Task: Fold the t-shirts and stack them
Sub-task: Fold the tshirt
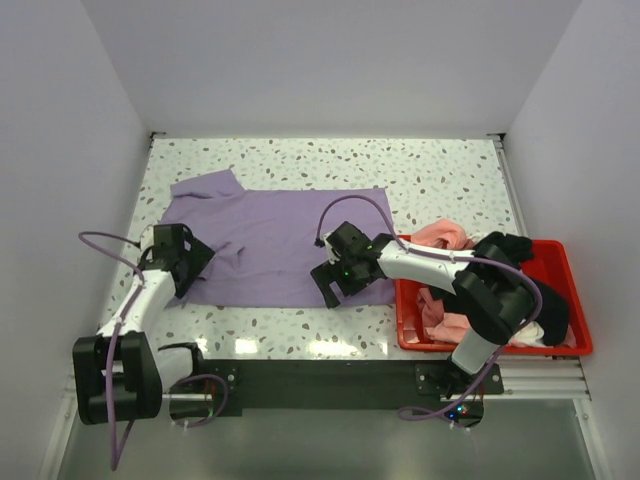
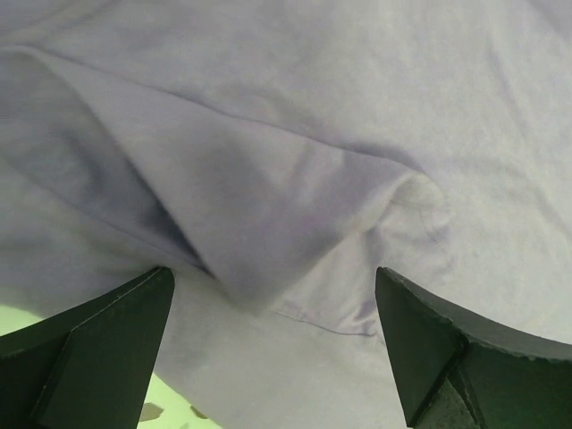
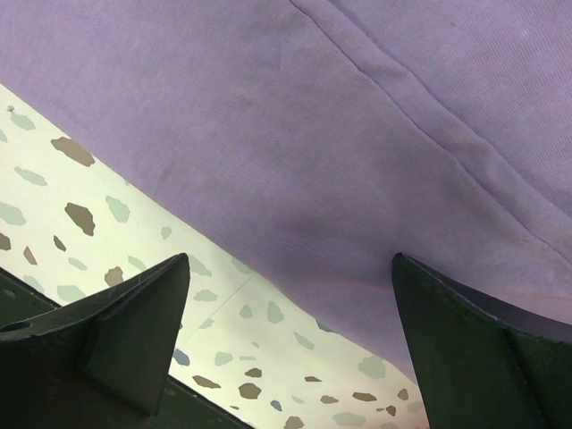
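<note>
Over the large lavender-purple cloth t-shirt [image 1: 270,245], left gripper [image 2: 273,299] and right gripper [image 3: 290,290] gape empty; pinching only a wrinkle would skew the fold

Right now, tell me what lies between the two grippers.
Only the lavender t-shirt, spread out, spans from the left gripper to the right gripper; the top view shows it.
</note>
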Robot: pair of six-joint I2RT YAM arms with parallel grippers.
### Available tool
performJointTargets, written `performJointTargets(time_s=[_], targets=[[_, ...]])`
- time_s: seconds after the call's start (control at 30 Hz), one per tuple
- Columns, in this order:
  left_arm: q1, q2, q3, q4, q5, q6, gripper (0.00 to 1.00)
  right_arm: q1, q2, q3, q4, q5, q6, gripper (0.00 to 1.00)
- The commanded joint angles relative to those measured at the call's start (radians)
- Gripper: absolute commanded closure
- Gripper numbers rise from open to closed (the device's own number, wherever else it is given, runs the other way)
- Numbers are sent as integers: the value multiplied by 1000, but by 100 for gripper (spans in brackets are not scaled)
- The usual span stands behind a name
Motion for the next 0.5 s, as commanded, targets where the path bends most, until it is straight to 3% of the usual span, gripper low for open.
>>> performJointTargets(time_s=[0.0,0.23,0.47], targets=[[5,-24,38,-131,-136,-33,0,0,-16,31,-39,31,-2,1],[7,-47,12,-214,-182,-27,0,0,-45,-1,-56,63,-1,1],[7,-179,61,-219,-143,-2,0,0,-89,-8,-45,54,-10,1]])
